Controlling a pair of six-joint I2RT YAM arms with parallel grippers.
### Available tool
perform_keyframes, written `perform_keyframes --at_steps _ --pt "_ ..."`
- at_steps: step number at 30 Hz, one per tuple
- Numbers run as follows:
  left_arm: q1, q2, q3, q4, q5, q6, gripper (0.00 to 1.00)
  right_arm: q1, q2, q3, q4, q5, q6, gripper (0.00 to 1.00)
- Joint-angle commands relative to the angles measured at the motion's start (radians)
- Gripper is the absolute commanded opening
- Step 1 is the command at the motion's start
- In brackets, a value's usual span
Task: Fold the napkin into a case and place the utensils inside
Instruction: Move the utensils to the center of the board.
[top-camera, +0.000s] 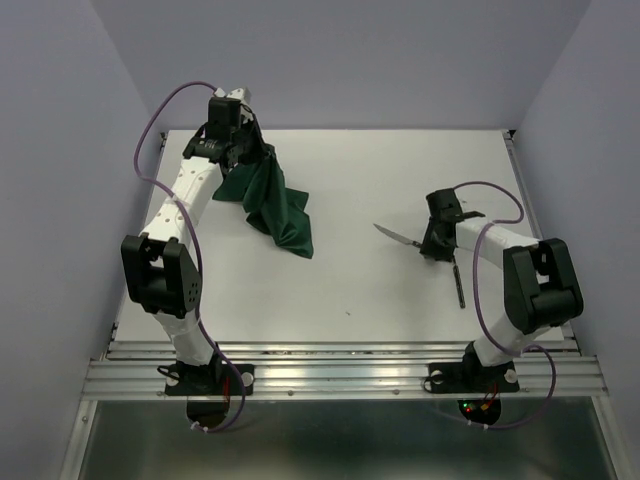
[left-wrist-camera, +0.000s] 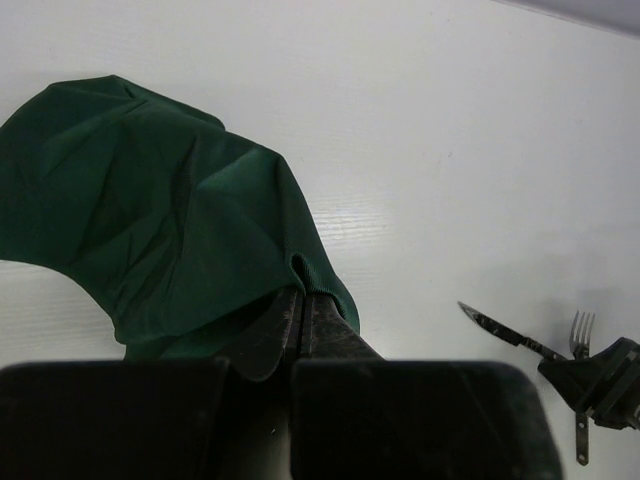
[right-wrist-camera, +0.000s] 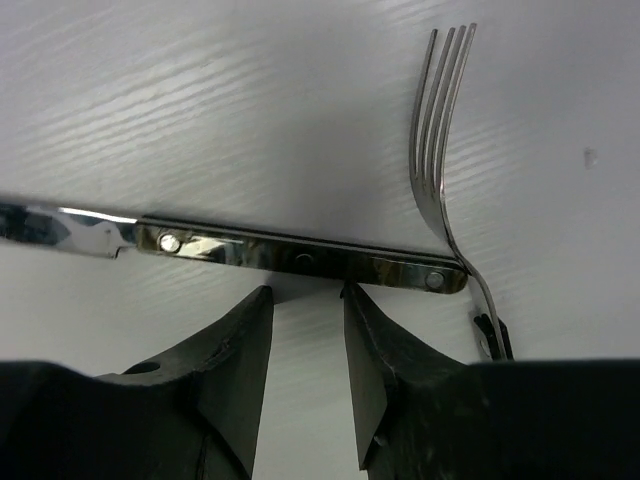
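Honestly this one's barely started. The napkin (left-wrist-camera: 150, 200) isn't folded at all. It's a bunched, draped heap at the far left corner of the table (top-camera: 400, 160), with the left fingers (left-wrist-camera: 328, 322) pinched shut on one bit of its edge and lifting it, so the cloth hangs off them and trails down onto the surface. There's no case in sight, not even a clean first fold.

Over on the right, the knife (right-wrist-camera: 300, 255) and fork (right-wrist-camera: 445, 120) both lie flat on the table in a rough L. The fork's neck meets the end of the knife handle, but it's hard to tell whether they're touching or just overlapping. The right fingers (right-wrist-camera: 250, 350) sit right at the knife handle, partly apart, with bare table showing between them, so they don't look clamped on anything.

So everything is left to do: spread the cloth, fold it into a pouch, then slide in both utensils.

As for room, the napkin is tucked close to the back wall (top-camera: 380, 60) and the table's left edge, so there's not much slack there for flattening it. The middle of the table between cloth and utensils is the big open patch, probably the better spot to fold. The utensils sit nearer the right edge, and the fork handle points toward the near side.
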Motion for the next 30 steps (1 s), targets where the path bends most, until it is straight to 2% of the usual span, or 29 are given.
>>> perform_keyframes --at_steps 1,10,13,15,18,21,25,30 --pt "-0.009 -0.001 0.035 0.035 0.028 -0.003 0.00 -0.087 0.088 -0.008 -0.078 0.090 -0.007 0.40" --pt "-0.028 0.008 0.043 0.031 0.038 -0.003 0.00 -0.152 0.114 0.043 -0.080 0.162 -0.001 0.41" --pt "-0.032 0.009 0.037 0.031 0.037 -0.006 0.00 -0.152 0.056 0.042 -0.056 0.046 -0.038 0.42" --pt "-0.035 0.008 0.037 0.032 0.034 -0.007 0.00 -0.113 0.009 0.025 -0.019 -0.035 -0.052 0.46" --pt "-0.035 0.011 0.035 0.032 0.029 -0.009 0.00 0.012 -0.044 0.018 -0.034 -0.024 -0.039 0.52" --pt "-0.035 0.009 0.035 0.032 0.022 -0.009 0.00 0.119 -0.022 0.026 -0.045 -0.025 -0.007 0.53" --pt "-0.035 0.011 0.037 0.028 0.015 -0.007 0.00 0.175 0.053 0.038 -0.014 -0.036 0.022 0.53" --pt "-0.035 0.005 0.037 0.020 0.008 -0.004 0.00 0.175 0.174 0.135 0.021 -0.001 0.021 0.53"
